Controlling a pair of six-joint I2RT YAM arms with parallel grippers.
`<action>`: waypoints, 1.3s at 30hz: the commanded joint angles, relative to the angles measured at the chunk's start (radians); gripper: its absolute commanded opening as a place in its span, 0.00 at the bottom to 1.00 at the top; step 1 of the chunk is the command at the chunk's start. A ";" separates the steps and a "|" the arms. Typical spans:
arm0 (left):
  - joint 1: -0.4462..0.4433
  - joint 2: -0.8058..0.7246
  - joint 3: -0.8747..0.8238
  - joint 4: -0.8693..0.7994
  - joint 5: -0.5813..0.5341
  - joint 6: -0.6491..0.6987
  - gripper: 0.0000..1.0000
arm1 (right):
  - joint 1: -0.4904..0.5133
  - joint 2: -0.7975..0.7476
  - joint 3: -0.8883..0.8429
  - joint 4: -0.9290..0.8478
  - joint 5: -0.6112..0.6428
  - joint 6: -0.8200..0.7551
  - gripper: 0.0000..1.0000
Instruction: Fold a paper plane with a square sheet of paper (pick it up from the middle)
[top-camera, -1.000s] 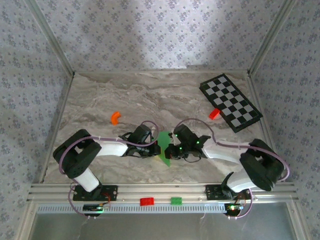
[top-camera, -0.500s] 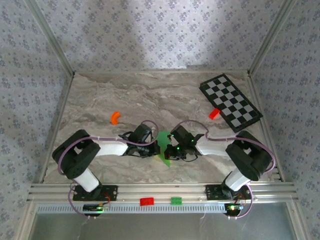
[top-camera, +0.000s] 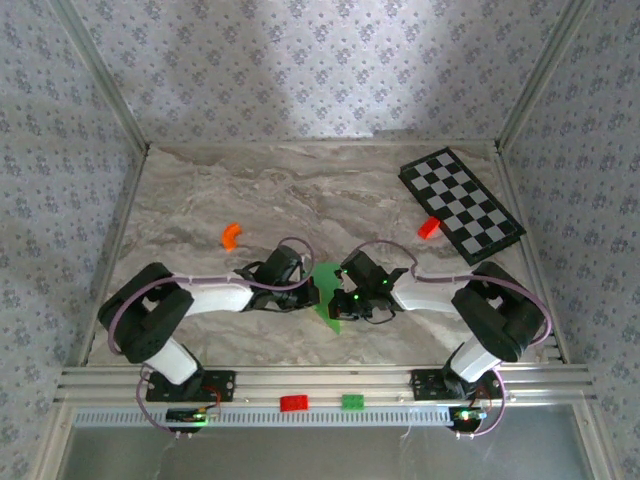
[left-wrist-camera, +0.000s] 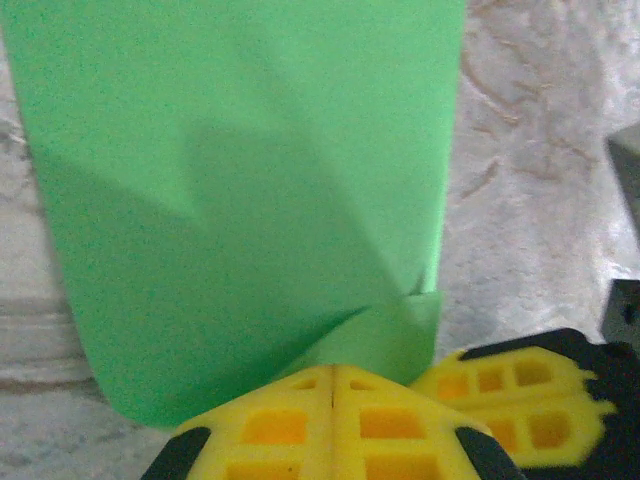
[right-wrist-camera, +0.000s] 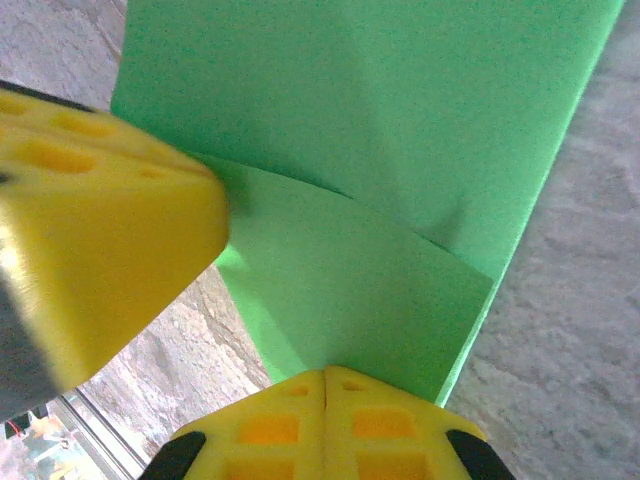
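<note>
The square sheet of paper (top-camera: 328, 285), bright green and partly folded, sits between my two grippers near the table's front middle. My left gripper (top-camera: 312, 290) comes at it from the left, and my right gripper (top-camera: 343, 297) from the right. In the left wrist view the yellow jaws of the left gripper (left-wrist-camera: 333, 368) are shut at the edge of the paper (left-wrist-camera: 250, 200), where a small flap curls up. In the right wrist view the right gripper (right-wrist-camera: 325, 372) is shut on a raised flap of the paper (right-wrist-camera: 380, 120). No finished paper plane shape shows.
A black-and-white checkered board (top-camera: 461, 204) lies at the back right with a red brick (top-camera: 428, 227) at its near edge. An orange curved piece (top-camera: 231, 235) lies to the left. A red brick (top-camera: 294, 402) and a green brick (top-camera: 352, 401) sit on the front rail.
My right arm has pulled its elbow in toward the left and its gripper has come down. The paper's top now looks wider. Both jaws stayed shut.
</note>
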 joint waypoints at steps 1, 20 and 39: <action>0.002 0.036 -0.024 0.022 -0.044 -0.009 0.00 | 0.004 0.030 -0.050 -0.139 0.076 -0.014 0.00; 0.248 0.004 0.003 -0.147 0.003 0.098 0.00 | -0.044 -0.019 -0.100 -0.144 0.068 -0.060 0.00; 0.033 0.071 0.096 -0.062 0.032 0.076 0.02 | -0.090 -0.016 -0.077 -0.126 0.011 -0.104 0.00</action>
